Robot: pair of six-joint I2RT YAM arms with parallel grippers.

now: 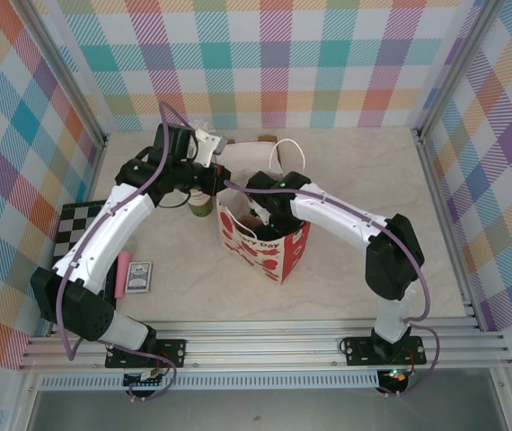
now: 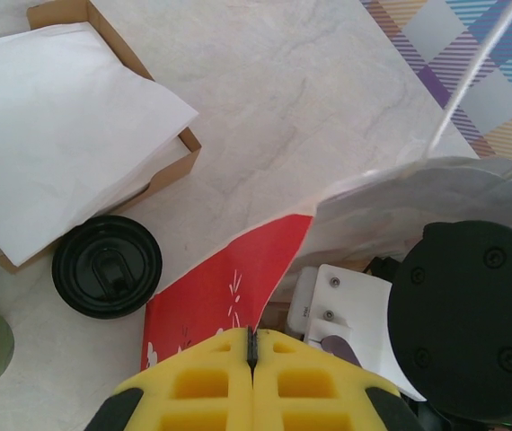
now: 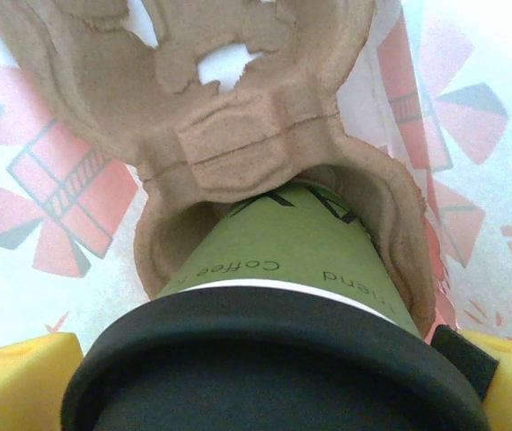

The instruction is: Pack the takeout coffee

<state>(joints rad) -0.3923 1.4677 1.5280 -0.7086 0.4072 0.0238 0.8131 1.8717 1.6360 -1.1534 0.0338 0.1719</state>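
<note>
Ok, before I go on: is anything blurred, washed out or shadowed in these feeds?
Right wrist: the print on the cup reads clearly, its lid at the bottom edge is slightly soft, and the bag looks washed out. Left wrist: the table veining is crisp, the paper sheets nearly blown white. Top external: even light, faint shadows; the right arm covers much of the bag's mouth.

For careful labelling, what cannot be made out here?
Top external: the paper bag interior, hidden by the right arm.
Right wrist: the takeout coffee bottom, sunk in the pulp carrier; its lid cut by the lower edge.
Left wrist: whether the left gripper pinches the bag's rim.
</note>
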